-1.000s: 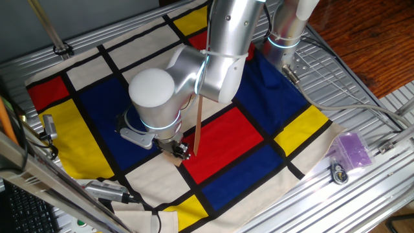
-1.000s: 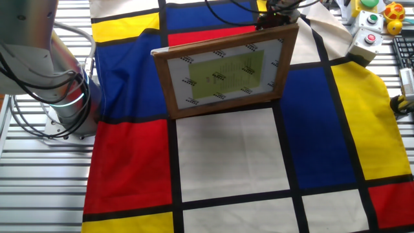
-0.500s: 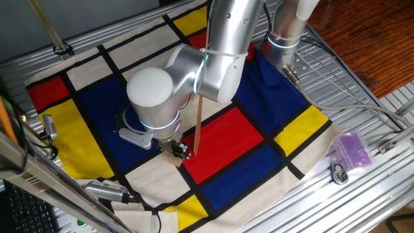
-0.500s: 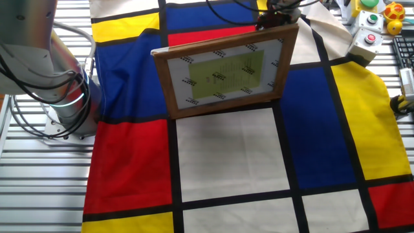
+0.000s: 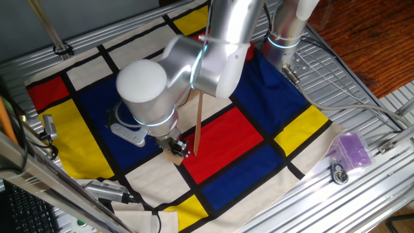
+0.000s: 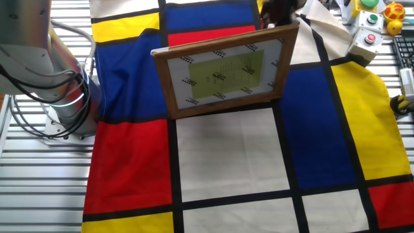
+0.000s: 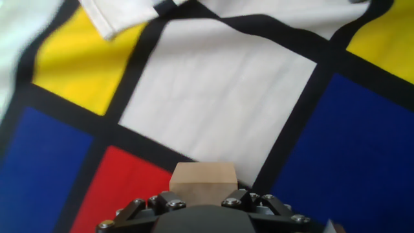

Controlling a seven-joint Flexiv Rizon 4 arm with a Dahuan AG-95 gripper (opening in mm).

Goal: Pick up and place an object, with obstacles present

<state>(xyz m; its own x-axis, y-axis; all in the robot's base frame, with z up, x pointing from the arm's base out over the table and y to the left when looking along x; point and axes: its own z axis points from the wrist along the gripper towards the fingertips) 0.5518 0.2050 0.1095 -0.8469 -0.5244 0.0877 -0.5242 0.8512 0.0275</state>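
Landmark = framed panel (image 6: 224, 70), standing on edge on the checkered cloth (image 6: 226, 155), tilted back, face toward the other fixed cam.

Gripper (image 5: 176, 148) low behind the panel, near its end; from one fixed view the panel shows edge-on as a thin tan strip (image 5: 197, 126), gripper just beside its foot, on the blue/white side. Small gap between them; cannot tell if touching.

Block (image 7: 202, 184) sits between the fingers (image 7: 169, 204) in hand view, tan top face visible, links folded in against both sides → claw clamped on block. Block's lower edge hidden by the gripper body; cannot tell if it rests on the cloth.

Ahead of the block: white square, black border lines, blue to one side, red to the other. Cloth edge folded over near the yellow corner. Open cloth in front of the panel face, other fixed view.
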